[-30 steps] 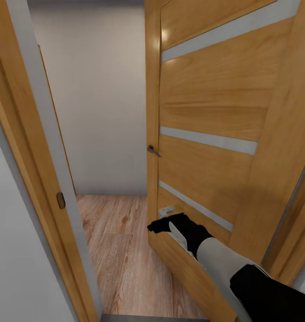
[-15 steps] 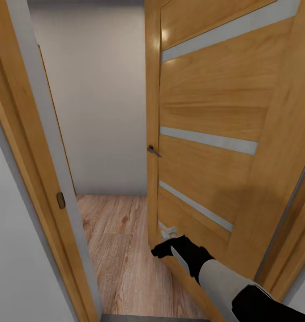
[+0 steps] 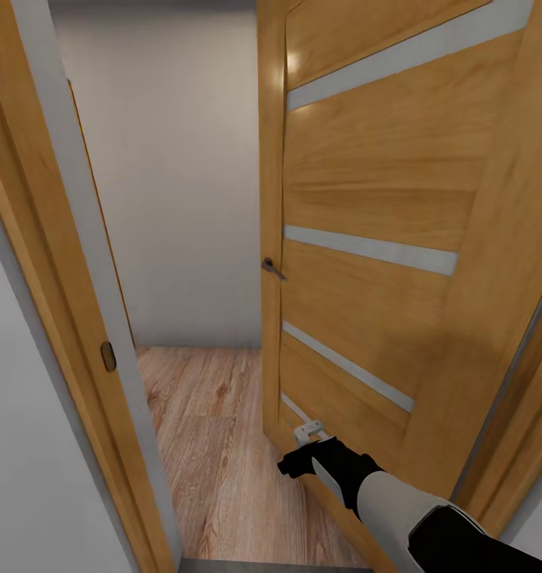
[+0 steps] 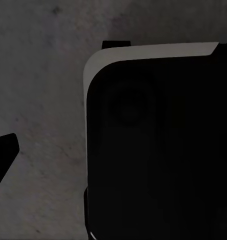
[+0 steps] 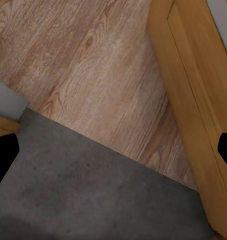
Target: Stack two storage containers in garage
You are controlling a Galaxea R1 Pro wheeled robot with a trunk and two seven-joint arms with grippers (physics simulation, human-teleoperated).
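Right gripper (image 3: 298, 463) had dropped lower along the door (image 3: 366, 239) edge, fingers spread wide and empty (left gripper's state could not be told), door standing ajar onto the wood floor (image 3: 215, 446), containers nowhere in sight, so carrying likely waited beyond the doorway.

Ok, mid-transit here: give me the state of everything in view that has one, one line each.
Door: swung open, gap on its handle side.
Door handle: level, untouched.
Right gripper: low by the door's bottom corner, empty; fingertips at opposite edges of the right wrist view, so open.
Left gripper: over grey concrete; open or shut unclear.
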